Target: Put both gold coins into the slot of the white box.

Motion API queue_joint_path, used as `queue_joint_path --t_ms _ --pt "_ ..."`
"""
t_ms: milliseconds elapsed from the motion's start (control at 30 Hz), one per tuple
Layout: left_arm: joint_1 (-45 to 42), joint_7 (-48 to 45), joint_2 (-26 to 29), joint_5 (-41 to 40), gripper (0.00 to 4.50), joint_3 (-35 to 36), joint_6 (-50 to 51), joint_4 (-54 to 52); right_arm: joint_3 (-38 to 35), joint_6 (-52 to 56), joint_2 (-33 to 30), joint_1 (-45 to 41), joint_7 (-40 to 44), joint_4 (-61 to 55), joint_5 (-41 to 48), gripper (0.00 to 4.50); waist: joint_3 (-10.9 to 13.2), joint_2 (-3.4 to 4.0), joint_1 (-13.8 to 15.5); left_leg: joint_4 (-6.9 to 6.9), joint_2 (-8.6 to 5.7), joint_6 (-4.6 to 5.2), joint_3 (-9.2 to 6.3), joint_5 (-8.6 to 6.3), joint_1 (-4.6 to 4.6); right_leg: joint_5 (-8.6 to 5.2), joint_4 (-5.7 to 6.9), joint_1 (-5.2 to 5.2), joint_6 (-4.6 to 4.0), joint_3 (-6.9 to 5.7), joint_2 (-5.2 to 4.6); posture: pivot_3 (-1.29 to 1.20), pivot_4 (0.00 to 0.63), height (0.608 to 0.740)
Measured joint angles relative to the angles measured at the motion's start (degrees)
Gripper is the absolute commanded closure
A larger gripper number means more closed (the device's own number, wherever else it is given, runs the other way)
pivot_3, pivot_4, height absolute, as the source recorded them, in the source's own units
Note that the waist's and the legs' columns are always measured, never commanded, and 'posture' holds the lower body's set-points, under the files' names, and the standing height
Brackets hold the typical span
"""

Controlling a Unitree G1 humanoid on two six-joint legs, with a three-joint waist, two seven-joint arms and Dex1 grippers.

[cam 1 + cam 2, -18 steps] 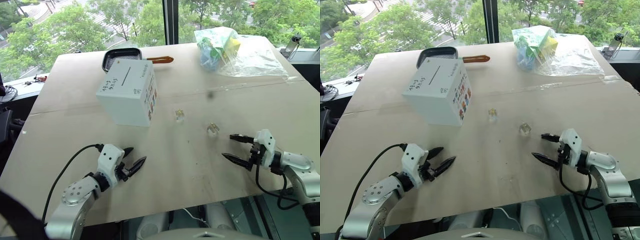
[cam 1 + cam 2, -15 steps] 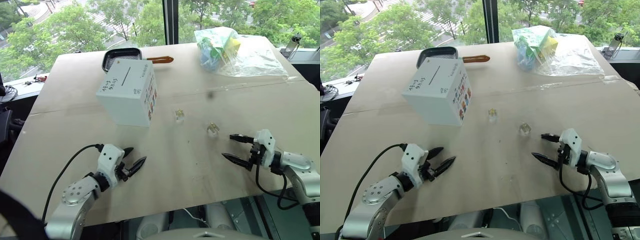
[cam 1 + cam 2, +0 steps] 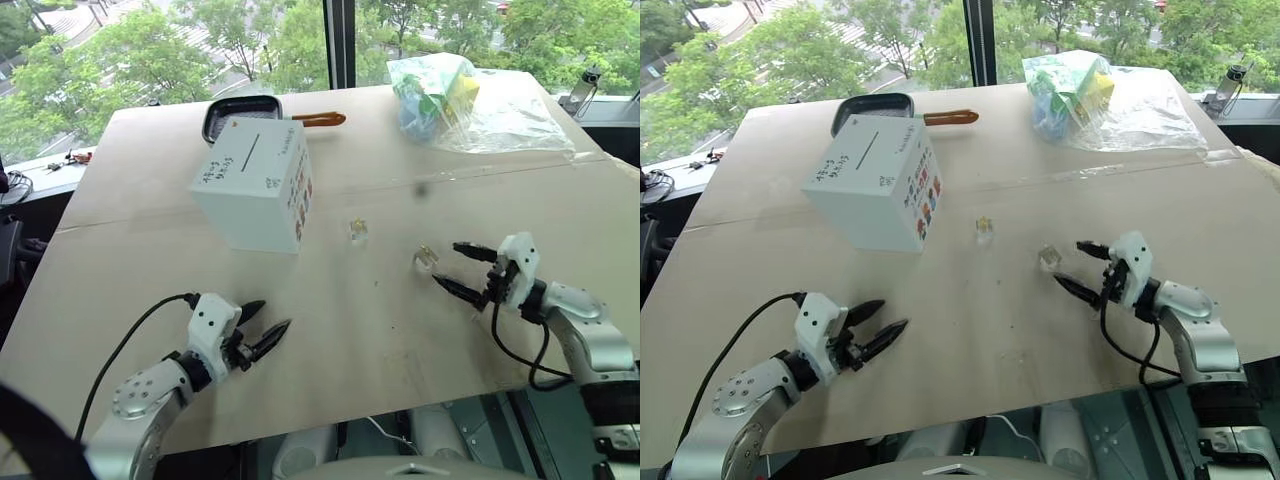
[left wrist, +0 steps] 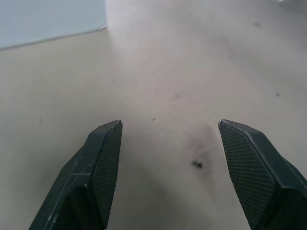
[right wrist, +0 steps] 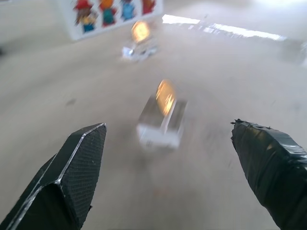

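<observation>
- Where the table (image 3: 150, 270) edge runs nearest, the left gripper (image 3: 262, 327) hovers over bare board, fingers spread, holding nothing.
- The right gripper (image 3: 456, 267) is wide open just beside the nearer gold coin (image 3: 425, 260), not touching it.
- Farther off lies the second gold coin (image 3: 358, 231).
- Beyond stands the white box (image 3: 255, 185), its slot (image 3: 249, 152) on top.
</observation>
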Motion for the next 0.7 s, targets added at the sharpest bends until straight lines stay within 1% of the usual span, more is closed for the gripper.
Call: queue_joint_path --t_ms 100,133,200,233,300,433,467,533,567,700 --pt "-1.37 -1.18 0.48 -2.18 1.23 0.03 0.29 -2.09 0.39 1.23 1.62 -1.64 -3.73 -1.38 -1.45 0.02 0.0 0.0 0.13 0.0 -0.01 -0.04 -0.07 0.02 -0.03 0.0 -0.02 0.0 0.0 -0.04 -0.01 0.0 0.15 0.721" --pt "-1.91 -1.49 0.81 -2.87 1.23 0.02 0.64 -2.89 0.78 1.3 2.25 -1.92 -4.84 -1.4 -1.96 0.02 0.0 0.0 0.12 0.0 -0.01 -0.19 -0.07 0.1 -0.03 0.0 -0.02 0.0 0.0 -0.05 -0.01 0.0 0.15 0.721" --pt "-3.27 -1.75 1.17 -4.64 1.23 0.02 2.0 -4.36 1.8 1.42 3.1 -1.93 -6.01 -1.39 -3.02 0.02 0.0 0.01 0.02 -0.02 -0.01 -0.19 -0.05 0.1 -0.03 0.0 -0.03 0.0 -0.01 -0.05 0.0 0.0 0.15 0.721" --pt "-3.54 -1.77 1.22 -4.98 1.23 0.02 2.22 -4.62 2.14 1.44 3.19 -1.94 -6.13 -1.39 -3.11 0.26 0.0 0.01 0.0 -0.02 -0.01 -0.19 -0.05 0.1 -0.02 0.0 -0.03 -0.01 0.0 -0.05 0.0 0.0 0.15 0.721" --pt "-4.25 -1.99 1.54 -6.0 1.23 0.0 2.94 -5.61 2.69 1.74 3.43 -1.95 -6.55 -1.39 -3.69 0.9 0.01 0.01 -0.03 -0.02 -0.01 -0.19 -0.03 0.1 -0.03 0.0 -0.03 -0.01 -0.01 -0.05 0.0 0.0 0.15 0.721" --pt "-6.0 -2.19 2.98 -8.23 1.23 0.0 5.14 -8.04 3.61 1.83 3.36 -2.41 -6.5 -1.37 -4.28 2.83 0.01 0.02 -0.18 -0.02 -0.01 -0.17 -0.01 0.1 -0.01 0.0 -0.03 -0.01 -0.01 -0.05 0.01 0.0 0.15 0.721" --pt "-6.14 -2.21 3.25 -8.54 1.23 0.0 5.37 -8.37 3.77 1.83 3.36 -2.53 -6.49 -1.36 -4.35 3.13 0.01 0.02 -0.19 -0.02 -0.01 -0.18 -0.02 0.1 -0.01 0.0 -0.03 -0.01 -0.01 -0.06 0.01 0.0 0.15 0.721" --pt "-6.77 -2.06 3.7 -9.5 1.23 0.01 6.48 -9.17 3.95 1.82 3.36 -2.64 -6.44 -1.35 -4.57 4.09 0.02 0.02 -0.15 -0.03 -0.01 -0.19 -0.02 0.11 -0.01 0.0 -0.03 -0.01 -0.01 -0.07 0.01 0.0 0.15 0.721" --pt "-6.99 -1.89 3.77 -9.82 1.23 0.01 6.85 -9.59 4.0 1.82 3.36 -2.67 -6.37 -1.35 -4.58 4.45 0.02 0.02 -0.13 -0.03 -0.01 -0.19 -0.02 0.1 -0.02 0.0 -0.03 -0.01 -0.01 -0.07 0.01 0.0 0.15 0.721" --pt "-7.5 -1.25 4.31 -9.92 1.23 0.01 7.77 -10.71 4.48 1.88 2.61 -2.71 -5.19 -1.34 -4.83 4.45 0.02 0.02 -0.13 -0.03 -0.01 -0.19 0.0 0.11 -0.01 0.0 -0.04 -0.01 -0.01 -0.05 0.01 0.0 0.15 0.721"
